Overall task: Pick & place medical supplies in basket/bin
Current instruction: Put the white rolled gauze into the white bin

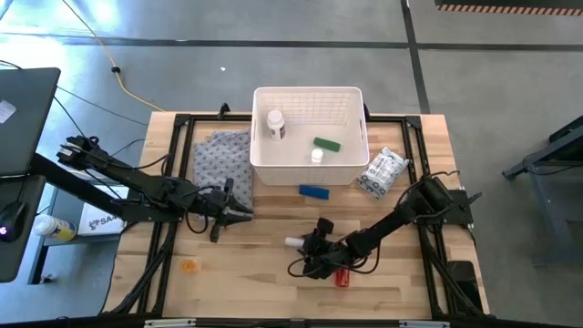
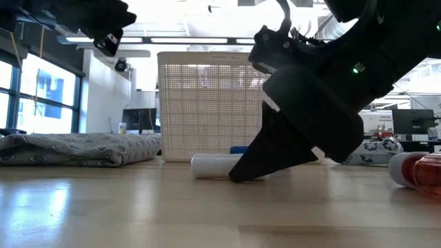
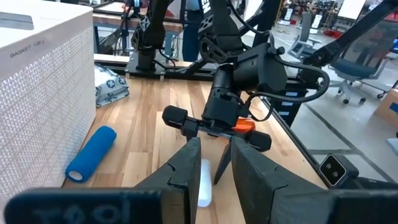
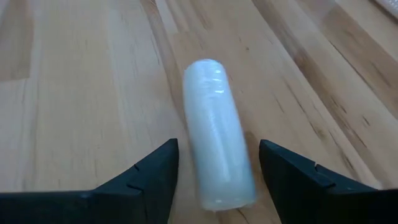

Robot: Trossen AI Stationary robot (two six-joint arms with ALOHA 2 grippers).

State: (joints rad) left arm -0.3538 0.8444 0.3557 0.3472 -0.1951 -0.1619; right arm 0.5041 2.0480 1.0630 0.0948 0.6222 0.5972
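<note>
The right tool is down at the wooden bench, its two dark fingers spread apart on either side of a white roll and not yet clamped on it. The roll is a smooth cylinder in shiny wrap, lying flat, its long axis running straight out between the fingers. Just beside that tool lies a red bottle. Farther off, a blue cylinder lies in front of the white slotted basket, which holds a white pill bottle, a green tube and a small white vial. A crinkly packet sits beside the basket. The left tool hangs near the grey patterned cloth, fingers narrowly apart and empty.
</note>
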